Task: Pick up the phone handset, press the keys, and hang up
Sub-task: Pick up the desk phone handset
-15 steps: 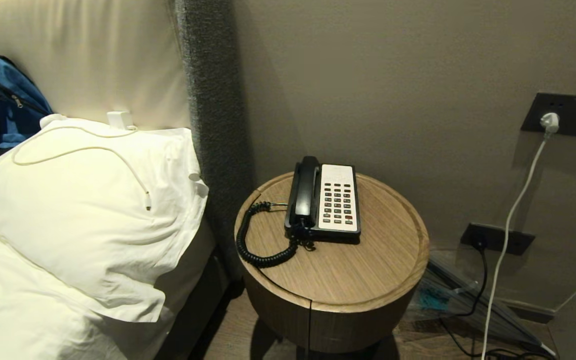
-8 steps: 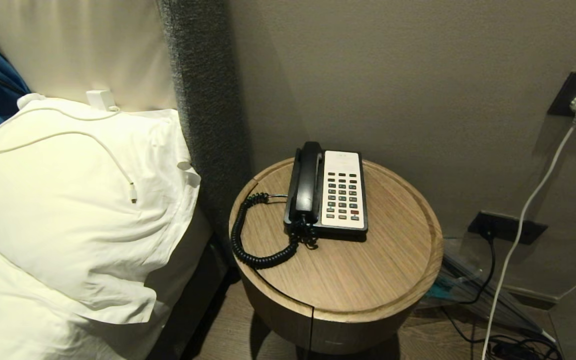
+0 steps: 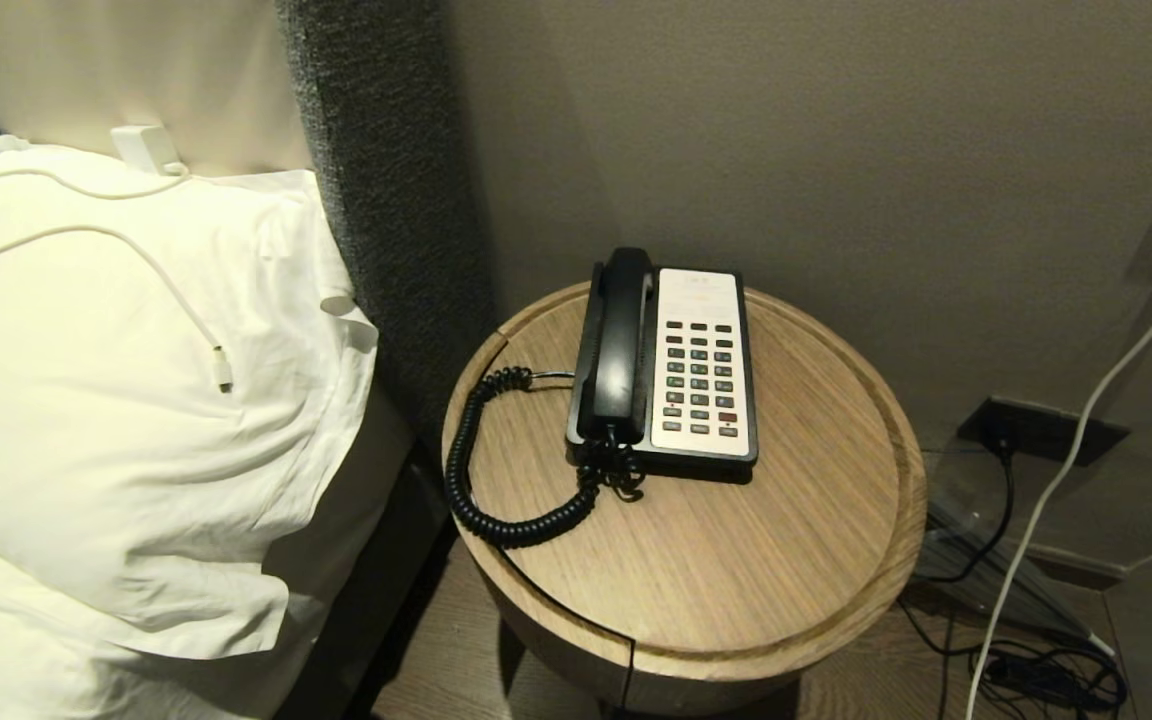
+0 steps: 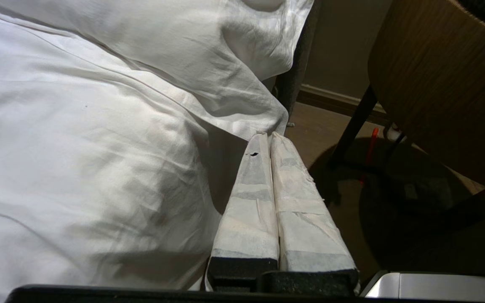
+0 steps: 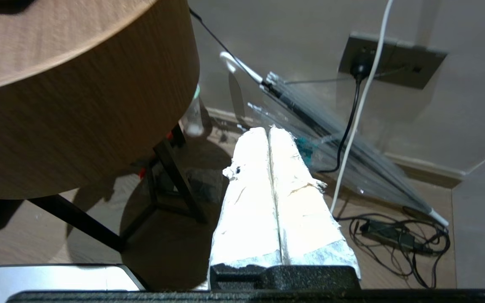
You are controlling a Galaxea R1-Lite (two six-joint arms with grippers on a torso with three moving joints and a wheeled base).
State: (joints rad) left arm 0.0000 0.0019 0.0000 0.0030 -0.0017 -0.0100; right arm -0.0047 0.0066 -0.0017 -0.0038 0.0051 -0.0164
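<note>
Round wooden side table [image 3: 736, 600] at centre. White pillow [image 3: 106, 400] at left, bearing a white cable [image 3: 151, 270] and charger [image 3: 141, 145]. Grey headboard edge [image 3: 376, 150] upper centre-left. Wall socket [image 3: 1041, 430], white cord [image 3: 1086, 430] and folded umbrella [image 5: 343, 155] at right.

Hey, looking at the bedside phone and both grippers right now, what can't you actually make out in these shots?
- Head view: printing on the dark grey keys is too small to read.
- Head view: the cradle under the long black plastic phone handset is covered by it.
- Head view: both arms lie outside the frame.
- Left wrist view: the round wooden side table is cut off by the edge, the phone unseen.
- Right wrist view: the tabletop is cut off by the edge.
</note>
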